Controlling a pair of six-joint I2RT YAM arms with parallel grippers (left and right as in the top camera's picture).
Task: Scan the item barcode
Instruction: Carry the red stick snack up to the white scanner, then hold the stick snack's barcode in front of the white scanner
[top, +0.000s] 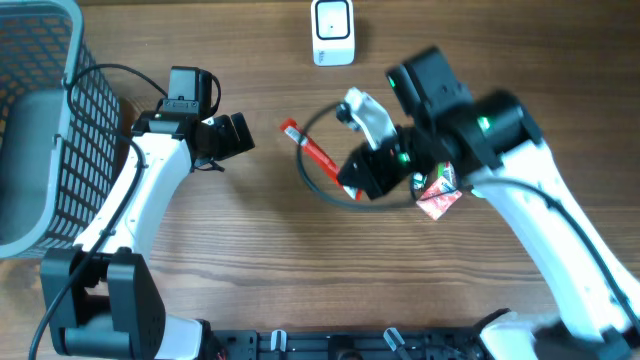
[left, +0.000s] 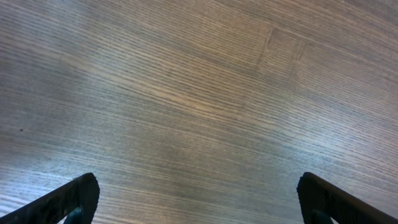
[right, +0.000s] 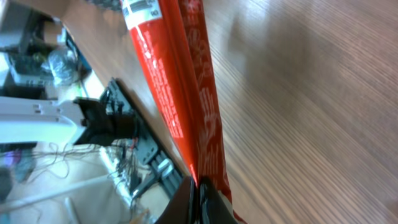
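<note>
From above, a small white box-shaped barcode scanner (top: 332, 32) sits at the far edge of the brown wooden table (top: 250, 260). Nearer than the scanner and a little to its left, a long flat red plastic packet with white print (top: 310, 150) lies at a slant. Its nearer end is pinched in the right gripper (top: 352, 180), which sits just nearer than the scanner. A thin black cable (top: 305, 175) loops around that spot. A second crumpled red-and-white wrapper (top: 440, 195) shows under the right arm, nearer than the scanner and to its right. Well to the left of the scanner stands a grey wire-mesh basket (top: 90, 150). Inside it I can see only its mesh walls and plain pale floor. The left gripper (top: 238, 135) is between the basket and the scanner, its jaws spread, over bare wood.

The left wrist camera looks straight down on wood grain (left: 199, 93). The two black fingertips (left: 74, 196) sit at the lower corners of the frame, wide apart, with nothing between them.

The right wrist camera is filled by the red packet (right: 180, 93) running up from the fingers (right: 186, 202), which are pressed together on its edge. A white label (right: 144, 9) sits at the packet's far end. The tabletop (right: 298, 112) is behind it. I cannot see the scanner in this view.
</note>
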